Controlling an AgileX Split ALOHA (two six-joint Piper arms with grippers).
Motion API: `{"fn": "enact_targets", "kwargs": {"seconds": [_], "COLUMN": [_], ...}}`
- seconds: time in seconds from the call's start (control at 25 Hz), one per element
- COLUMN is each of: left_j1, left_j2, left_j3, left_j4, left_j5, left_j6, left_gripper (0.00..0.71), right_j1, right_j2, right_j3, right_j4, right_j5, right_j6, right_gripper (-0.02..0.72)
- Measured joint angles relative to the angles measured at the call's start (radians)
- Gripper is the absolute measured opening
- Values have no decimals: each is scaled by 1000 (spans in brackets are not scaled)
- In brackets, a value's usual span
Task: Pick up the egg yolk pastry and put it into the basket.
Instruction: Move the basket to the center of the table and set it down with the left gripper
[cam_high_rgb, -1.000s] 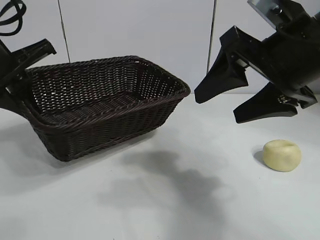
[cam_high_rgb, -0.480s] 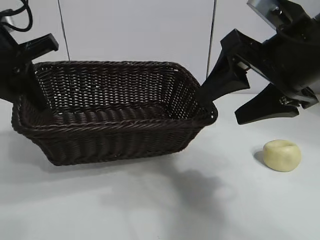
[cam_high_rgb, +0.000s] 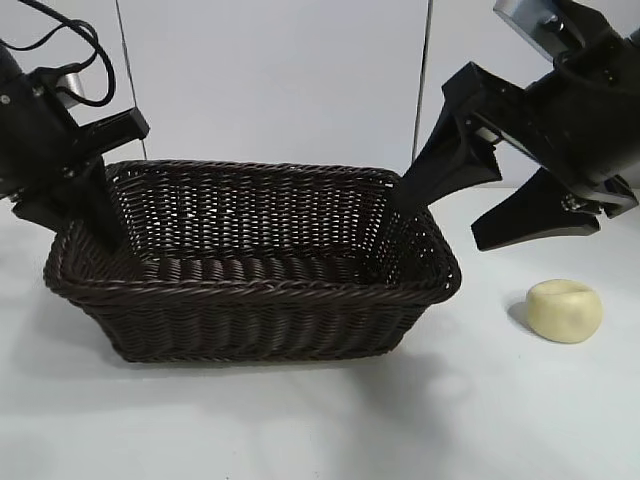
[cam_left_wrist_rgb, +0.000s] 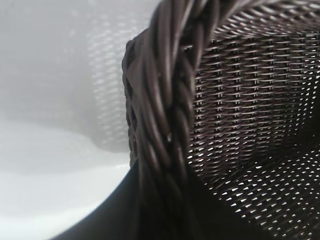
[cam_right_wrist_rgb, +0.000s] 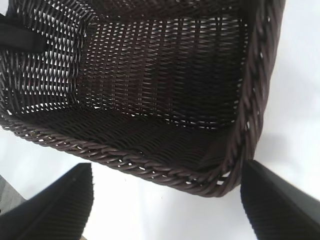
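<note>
Large dark brown woven wicker basket (cam_high_rgb: 255, 265) sat flat on white table (cam_high_rgb: 300, 420). Left gripper (cam_high_rgb: 95, 215) clamped on basket's left braided rim. Right gripper (cam_high_rgb: 470, 205) hovered beside basket's right end, jaws spread wide, empty. Small pale cream-yellow round pastry (cam_high_rgb: 565, 310) lay on table, right of basket, apart.

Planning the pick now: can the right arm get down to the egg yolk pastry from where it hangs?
Probably yes. The right pincer hangs open above the table, and the egg yolk pastry sits alone below it, clear of the basket, which the left pincer holds by its far end.
</note>
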Motion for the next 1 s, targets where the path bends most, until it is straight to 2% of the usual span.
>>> {"fn": "enact_targets", "kwargs": {"seconds": [0.6, 0.68, 0.88, 1.0], "left_j1": [0, 0, 0, 0], "left_j2": [37, 37, 37, 31], "left_j3": [0, 0, -4, -13], "left_j4": [0, -3, -13, -11], "left_j5": [-14, -18, -18, -17], "left_j6": [32, 42, 58, 69], "left_gripper": [106, 167, 485, 565], "right_j1": [0, 0, 0, 0], "right_j2": [0, 0, 0, 0], "right_j3": [0, 0, 0, 0], "right_j4": [-2, -2, -2, -2], "right_j5": [0, 0, 0, 0], "right_j6": [0, 0, 0, 0], "right_gripper": [582, 582, 582, 582]}}
